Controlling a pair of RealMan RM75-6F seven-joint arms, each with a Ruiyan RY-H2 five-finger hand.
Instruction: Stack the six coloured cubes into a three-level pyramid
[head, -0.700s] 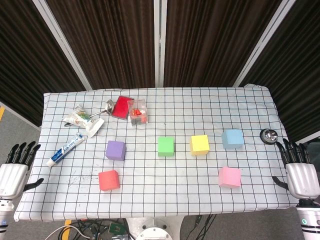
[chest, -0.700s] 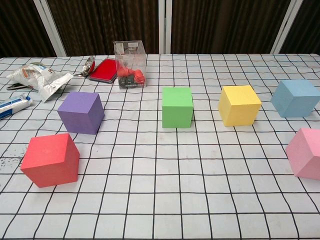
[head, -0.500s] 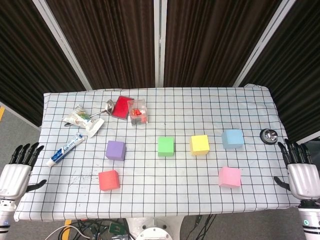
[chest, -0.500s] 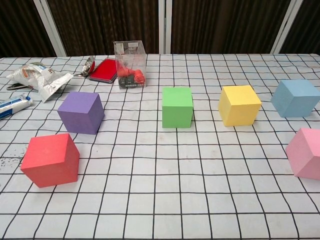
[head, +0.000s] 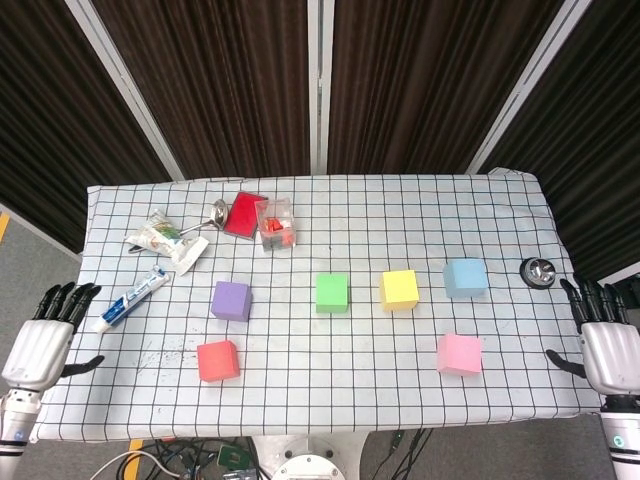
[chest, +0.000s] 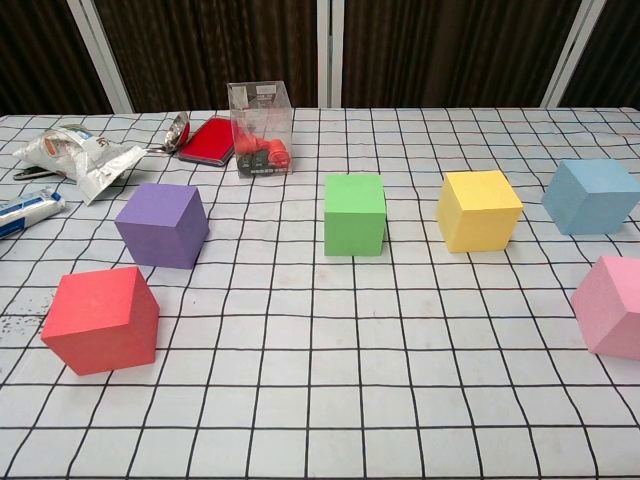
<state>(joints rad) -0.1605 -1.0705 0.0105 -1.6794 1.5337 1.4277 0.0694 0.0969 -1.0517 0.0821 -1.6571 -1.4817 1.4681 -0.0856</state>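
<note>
Both hands have kept their height at the frame's bottom corners since a moment ago: left hand (head: 42, 340) and right hand (head: 608, 345), fingers spread, holding nothing. The checked tablecloth (head: 330, 400) fills the centre under dark curtains (head: 420, 80); six cubes (head: 332, 292) sit apart mid-frame, unstacked.

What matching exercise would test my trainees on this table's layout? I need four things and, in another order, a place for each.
Things:
1. red cube
2. blue cube
3. toothpaste tube
4. green cube

Places:
A. between the purple cube and the yellow cube
B. near the table's left edge
C. in front of the purple cube
D. right end of the cube row

Pairs: 1-C, 2-D, 3-B, 4-A
</note>
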